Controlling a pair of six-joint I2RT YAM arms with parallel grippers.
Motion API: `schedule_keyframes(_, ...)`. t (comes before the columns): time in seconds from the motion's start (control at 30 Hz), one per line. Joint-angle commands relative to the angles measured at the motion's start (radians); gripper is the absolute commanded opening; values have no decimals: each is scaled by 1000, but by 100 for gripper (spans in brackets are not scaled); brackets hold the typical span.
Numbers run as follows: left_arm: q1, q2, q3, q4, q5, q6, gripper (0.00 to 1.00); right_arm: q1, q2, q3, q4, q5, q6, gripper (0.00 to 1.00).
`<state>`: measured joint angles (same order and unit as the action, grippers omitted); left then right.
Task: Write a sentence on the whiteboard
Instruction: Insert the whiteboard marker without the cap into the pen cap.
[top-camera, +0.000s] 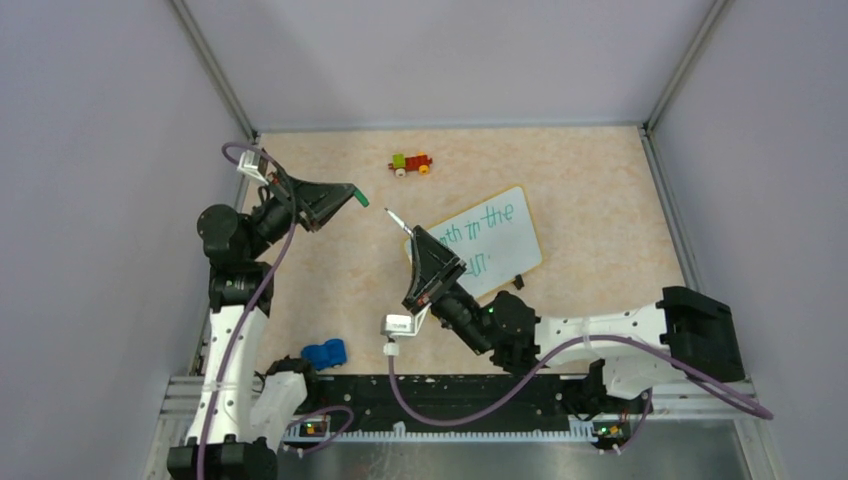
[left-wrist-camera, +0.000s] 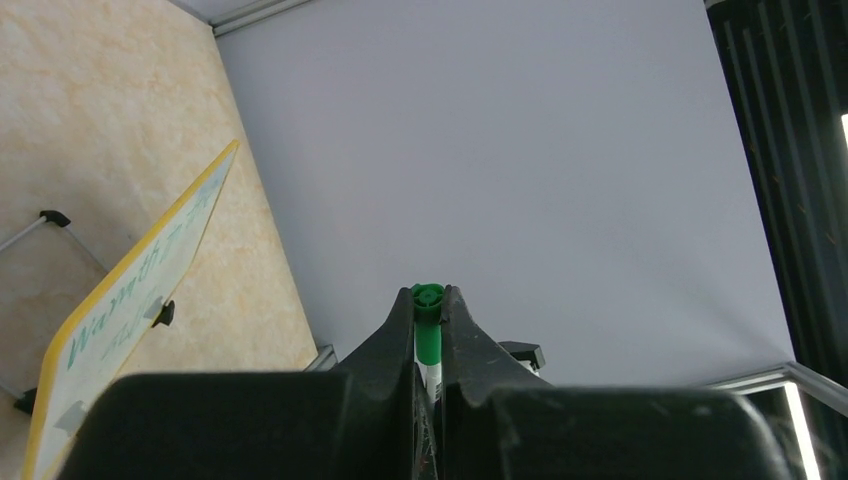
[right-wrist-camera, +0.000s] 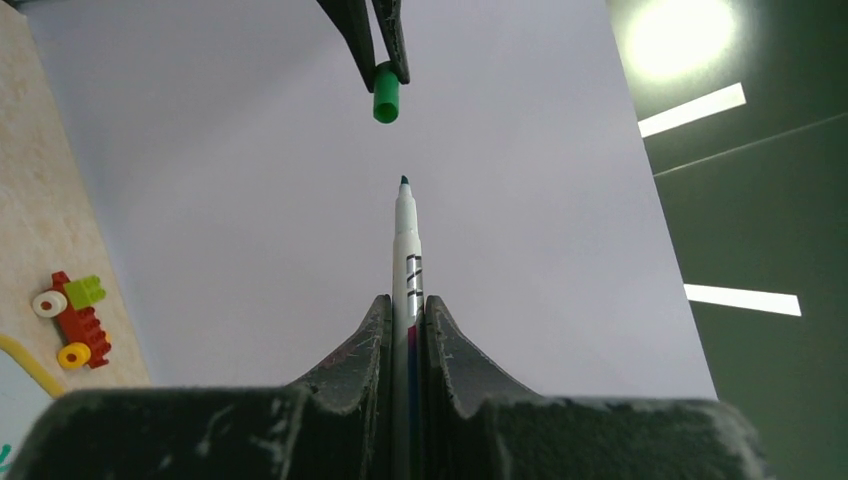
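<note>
The whiteboard (top-camera: 510, 245) lies tilted on the table right of centre, its yellow rim (left-wrist-camera: 150, 245) edge-on in the left wrist view. Green lettering, the sentence (top-camera: 488, 222), runs across it in two lines, and my right arm hides its lower left part. My right gripper (top-camera: 413, 238) (right-wrist-camera: 407, 300) is shut on a white marker (right-wrist-camera: 406, 240), held above the table with its bare green tip pointing up-left. My left gripper (top-camera: 350, 193) (left-wrist-camera: 428, 295) is shut on the green cap (left-wrist-camera: 428, 305) (right-wrist-camera: 385, 104). The cap hangs a short gap beyond the marker tip, not touching it.
A red, yellow and green toy vehicle (top-camera: 411, 164) (right-wrist-camera: 72, 318) sits at the back of the table. A blue toy car (top-camera: 324, 353) lies near the left arm's base. Grey walls enclose the table on three sides, and a black rail (top-camera: 450, 395) runs along the near edge.
</note>
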<state>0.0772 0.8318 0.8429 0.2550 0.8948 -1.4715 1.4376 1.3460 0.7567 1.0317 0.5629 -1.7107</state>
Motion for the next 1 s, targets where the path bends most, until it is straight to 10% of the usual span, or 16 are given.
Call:
schedule_keyframes(0.0, 2, -27, -45, 37, -26, -36, 0, 9, 32, 17, 118, -14, -77, 0)
schedule_keyframes(0.97, 1, -43, -48, -46, -50, -79, 0, 37, 151, 117, 70, 76, -102, 0)
